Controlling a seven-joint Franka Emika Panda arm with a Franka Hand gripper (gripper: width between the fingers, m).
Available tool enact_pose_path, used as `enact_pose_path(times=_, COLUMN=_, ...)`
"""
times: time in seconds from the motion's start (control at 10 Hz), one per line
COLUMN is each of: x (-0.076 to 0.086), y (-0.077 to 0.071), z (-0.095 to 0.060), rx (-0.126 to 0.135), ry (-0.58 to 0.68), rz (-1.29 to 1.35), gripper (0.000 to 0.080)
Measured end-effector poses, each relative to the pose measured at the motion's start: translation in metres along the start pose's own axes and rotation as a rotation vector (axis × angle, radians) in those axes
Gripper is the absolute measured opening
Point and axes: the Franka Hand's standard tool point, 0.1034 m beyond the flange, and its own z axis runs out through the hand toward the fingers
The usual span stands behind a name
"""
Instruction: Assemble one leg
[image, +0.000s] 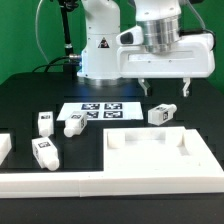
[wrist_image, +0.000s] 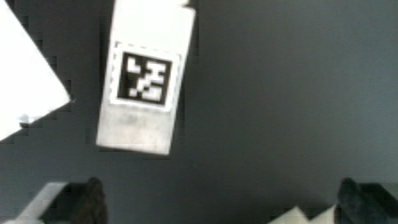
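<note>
Several white legs with black-and-white tags lie on the black table: one (image: 160, 114) just below my gripper, two (image: 45, 122) (image: 73, 124) at the exterior view's left, and another (image: 44, 152) nearer the front. My gripper (image: 165, 88) hangs open and empty above the table, over the first leg. In the wrist view that leg (wrist_image: 146, 80) lies flat ahead of the gripper (wrist_image: 217, 205), tag facing up, outside the two dark fingertips (wrist_image: 71, 200). Nothing is between the jaws.
The large white tabletop part (image: 160, 150) with a raised rim lies in front of the gripper; a white corner (wrist_image: 27, 70) shows beside the leg. The marker board (image: 100, 111) lies mid-table. A white rim (image: 50, 186) runs along the front edge.
</note>
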Motion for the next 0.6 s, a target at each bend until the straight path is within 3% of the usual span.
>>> enact_pose_path(times=0.1, x=0.0067, y=0.0062, z=0.0018, rx=0.021, ry=-0.014, rz=0.098, gripper=0.0648)
enact_pose_path(times=0.5, x=0.0037, y=0.0051, z=0.0025, rx=0.016, ry=-0.027, rz=0.072, gripper=0.0648)
enact_pose_path(times=0.6, x=-0.0008, y=0.0118, z=0.003, rx=0.027, ry=-0.15, rz=0.042, gripper=0.0648)
